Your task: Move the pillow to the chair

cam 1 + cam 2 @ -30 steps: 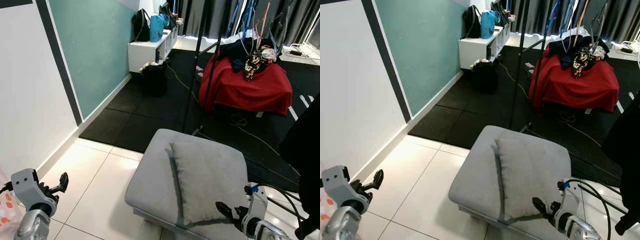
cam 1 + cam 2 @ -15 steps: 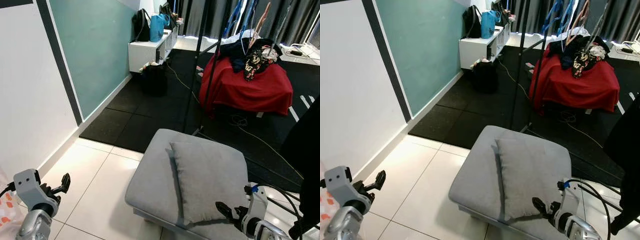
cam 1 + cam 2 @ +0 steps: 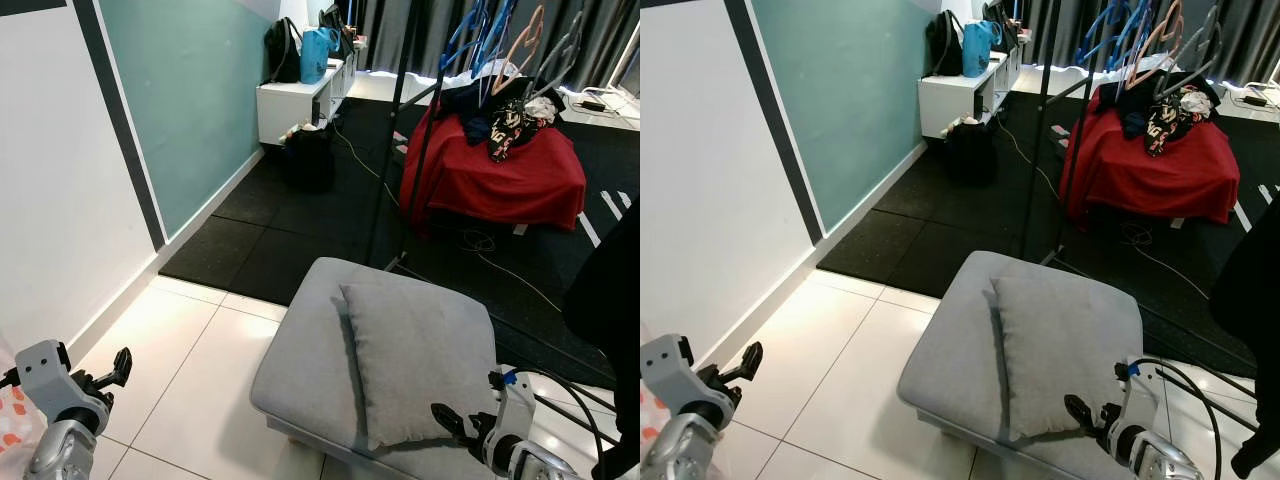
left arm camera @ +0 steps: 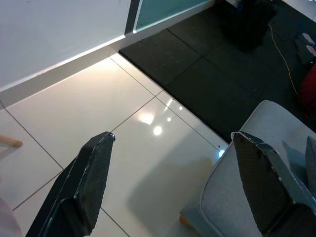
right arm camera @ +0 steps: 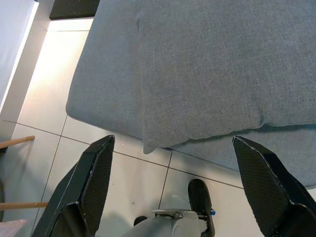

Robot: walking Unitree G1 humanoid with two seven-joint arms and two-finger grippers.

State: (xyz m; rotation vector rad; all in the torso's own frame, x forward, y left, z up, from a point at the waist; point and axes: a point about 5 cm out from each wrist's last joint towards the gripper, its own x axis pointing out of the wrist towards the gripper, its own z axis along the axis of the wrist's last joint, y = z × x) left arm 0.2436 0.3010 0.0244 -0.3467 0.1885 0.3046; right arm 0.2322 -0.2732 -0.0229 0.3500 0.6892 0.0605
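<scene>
A grey pillow (image 3: 415, 355) lies flat on a grey cushioned seat (image 3: 300, 360) just in front of me. From the right wrist, the pillow (image 5: 222, 74) sits with its near corner hanging over the seat's edge (image 5: 108, 89). My right gripper (image 3: 452, 420) hovers low at the pillow's near edge; its fingers stand wide apart and hold nothing. My left gripper (image 3: 118, 368) hangs open over the white tiles to the left of the seat, well apart from it. The left wrist view shows tile floor and the seat's corner (image 4: 247, 197) between its fingers (image 4: 96, 173).
A black stand pole (image 3: 420, 140) rises just behind the seat. Further back stands red-draped furniture (image 3: 495, 170) piled with clothes, and a white low cabinet (image 3: 295, 100) with bags. A black bag (image 3: 308, 155) and cables lie on the black mat. A dark garment (image 3: 610, 300) hangs at right.
My left gripper has dropped slightly and drifted left. Hangers at the back have turned above the red furniture. Pillow and right gripper stay put.
</scene>
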